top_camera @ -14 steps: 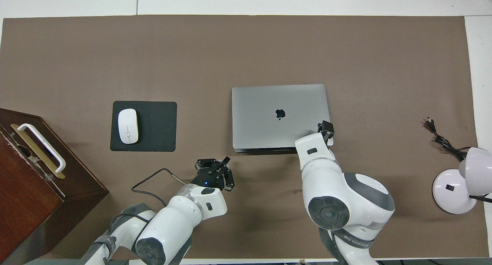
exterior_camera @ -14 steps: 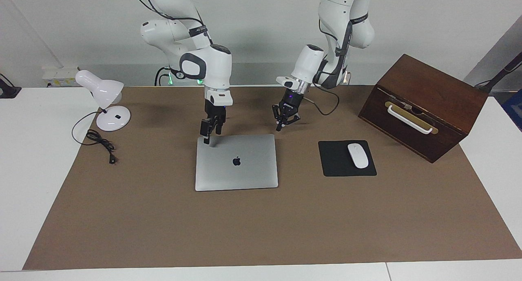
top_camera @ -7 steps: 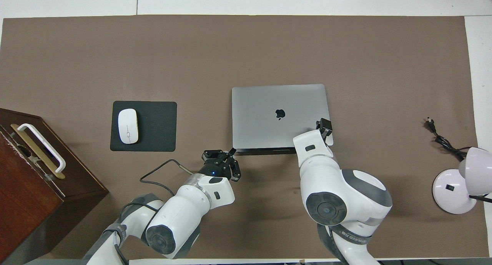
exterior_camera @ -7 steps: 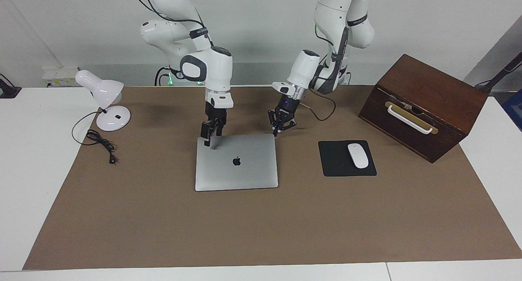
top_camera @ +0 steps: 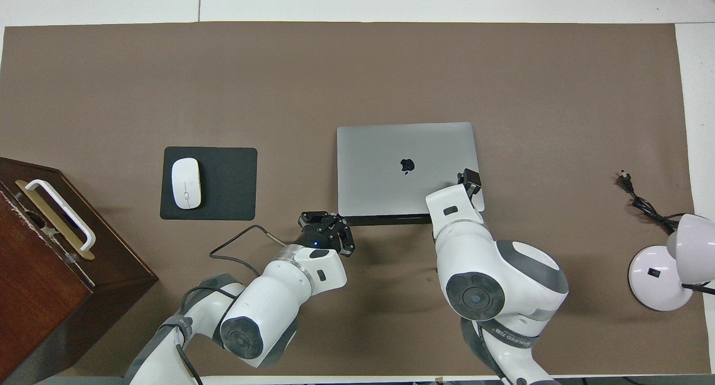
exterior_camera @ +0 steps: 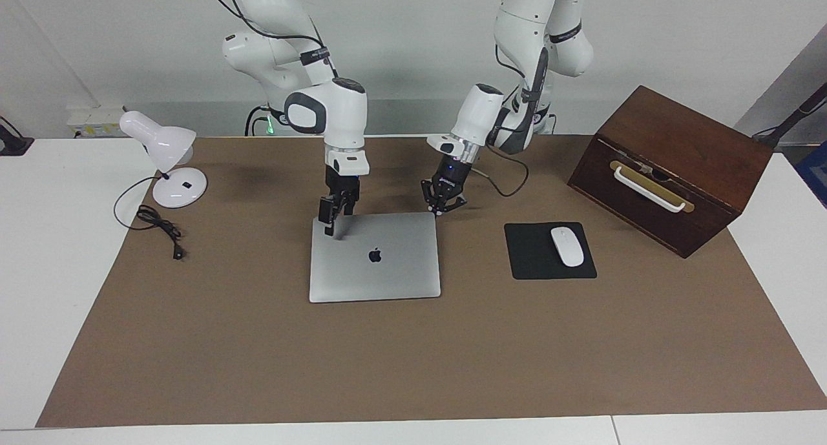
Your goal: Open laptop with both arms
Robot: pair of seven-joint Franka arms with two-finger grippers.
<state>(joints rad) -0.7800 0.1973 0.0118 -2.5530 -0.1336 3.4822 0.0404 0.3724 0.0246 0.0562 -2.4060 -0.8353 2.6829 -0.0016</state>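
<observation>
The silver-grey laptop (exterior_camera: pixel 394 274) lies closed and flat on the brown mat, logo up; it also shows in the overhead view (top_camera: pixel 385 145). My right gripper (exterior_camera: pixel 334 219) is low over the lid's corner nearest the robots, toward the right arm's end, with its fingers apart; in the overhead view (top_camera: pixel 472 181) the wrist hides most of it. My left gripper (exterior_camera: pixel 442 206) is at the other robot-side corner, tips at the laptop's edge, fingers apart; the overhead view (top_camera: pixel 328 226) shows it just off that corner.
A black mouse pad (exterior_camera: pixel 531 265) with a white mouse (exterior_camera: pixel 566 246) lies beside the laptop toward the left arm's end. A brown wooden box (exterior_camera: pixel 678 141) stands past it. A white desk lamp (exterior_camera: pixel 165 151) and its cable (exterior_camera: pixel 158 225) are at the right arm's end.
My left gripper has moved in and down to the laptop's corner. My right gripper has shifted slightly lower over its corner. The laptop has not moved.
</observation>
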